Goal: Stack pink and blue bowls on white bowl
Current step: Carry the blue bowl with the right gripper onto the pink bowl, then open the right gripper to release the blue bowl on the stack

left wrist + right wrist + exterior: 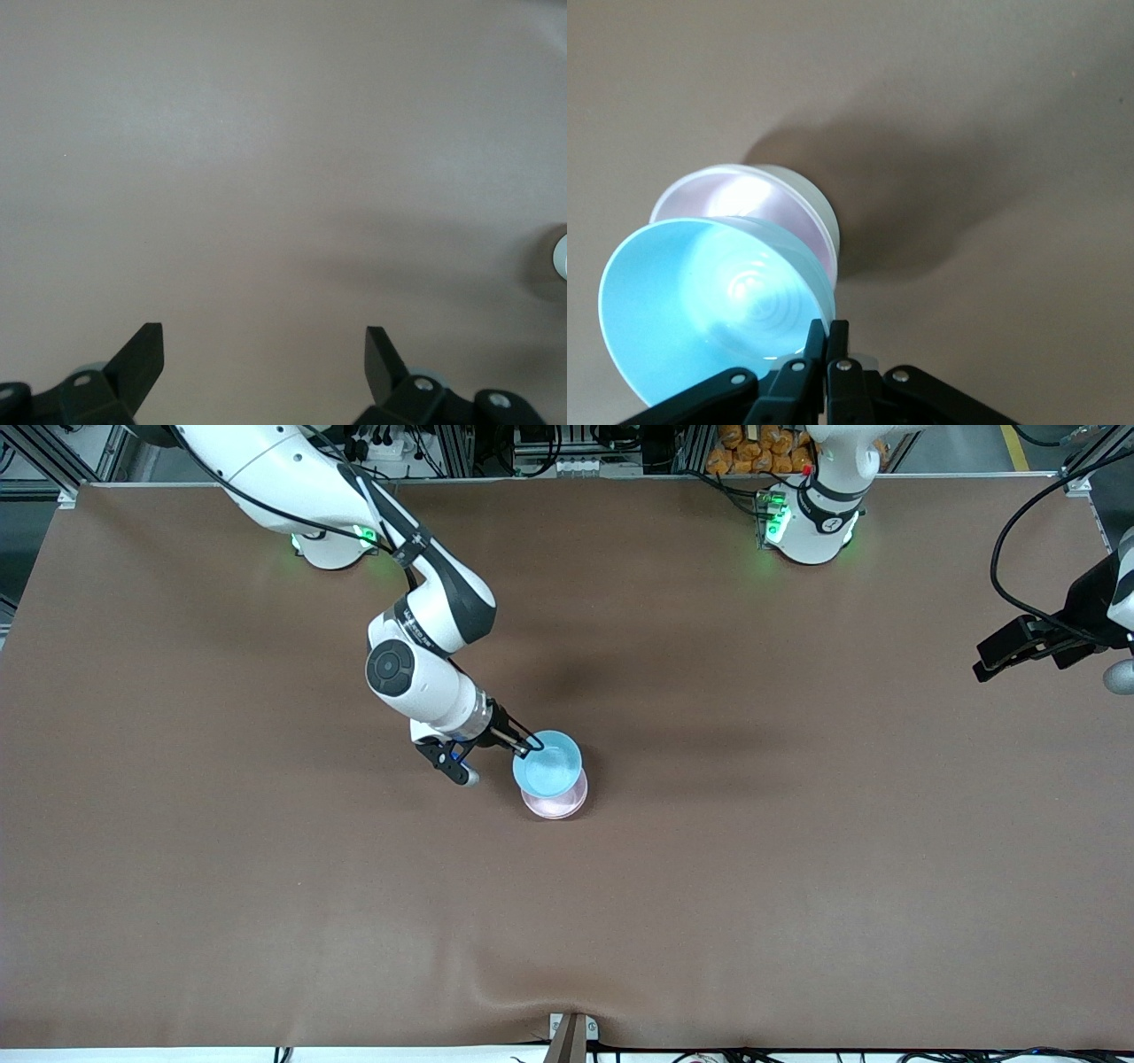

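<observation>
Front view showed little of the white bowl [819, 208]: it sat under the pink bowl [558, 802] and was hidden there, and only the right wrist view gave a pale strip of its wall beneath the pink rim. Three bowls were counted in all, one white, one pink, one blue, all gathered at one spot near the middle of the brown table [797, 868]. The pink bowl sat nested in the white one. The blue bowl [547, 763] hung tilted over that pair, covering most of the pink bowl's inside; whether its underside touched the pink rim could not be told.

The right gripper [528, 746] was over the stack, its fingers [816, 343] pinched tight together on the blue bowl's rim, one inside and one outside.

The left gripper [1005, 655] waited at the left arm's end of the table, partly cut off by the picture's edge, its fingers [142, 356] spread wide with nothing between them but bare table.
</observation>
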Robot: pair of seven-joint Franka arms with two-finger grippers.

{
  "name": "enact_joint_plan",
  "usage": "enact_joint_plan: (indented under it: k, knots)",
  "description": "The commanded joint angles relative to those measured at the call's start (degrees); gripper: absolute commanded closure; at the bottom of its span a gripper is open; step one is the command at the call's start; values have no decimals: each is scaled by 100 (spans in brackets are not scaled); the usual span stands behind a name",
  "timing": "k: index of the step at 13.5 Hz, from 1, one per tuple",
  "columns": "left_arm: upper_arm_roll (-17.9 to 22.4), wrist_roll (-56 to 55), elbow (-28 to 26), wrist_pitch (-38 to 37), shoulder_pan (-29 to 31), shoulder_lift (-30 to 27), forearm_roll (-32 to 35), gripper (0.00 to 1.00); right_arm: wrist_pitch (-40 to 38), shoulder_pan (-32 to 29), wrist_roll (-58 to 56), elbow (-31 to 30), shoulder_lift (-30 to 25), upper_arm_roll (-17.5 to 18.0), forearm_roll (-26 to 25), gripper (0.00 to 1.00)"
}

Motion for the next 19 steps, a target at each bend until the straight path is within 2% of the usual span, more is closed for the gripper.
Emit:
enact_joint_plan:
  k: [1,3,6,7,8,9,11,13,16,19]
  knots:
    - [-41,81,-104,53,68,-104,-102,0,-48,292,198,318,218,-262,-26,100]
    - [-68,81,-104,53,59,-104,-189,0,-22,827,225,396,289,-797,-70,100]
    - [-68,81,-112,53,68,-104,-199,0,-22,1373,471,651,544,-1255,-88,100]
    - [-68,81,-121,53,68,-104,-199,0,-39,1357,479,713,562,-1257,-79,100]
    - [-68,81,-121,53,68,-104,-199,0,-48,1296,471,757,571,-1257,-35,70]
    - [-68,81,-121,36,68,-104,-199,0,-109,1260,471,827,571,-1257,-9,1]
    - [-68,81,-130,36,68,-104,-199,0,-267,1242,444,967,536,-1257,-61,0]
    - [-77,81,-130,36,68,-104,-199,0,-1308,1138,444,1597,518,-1257,-61,0]
    - [-77,81,-112,36,68,-61,-199,0,-3102,550,261,2714,500,-1248,-52,0]
    - [-77,81,-104,53,59,-61,-190,0,-4176,-161,-1552,3113,256,-1265,-96,0]
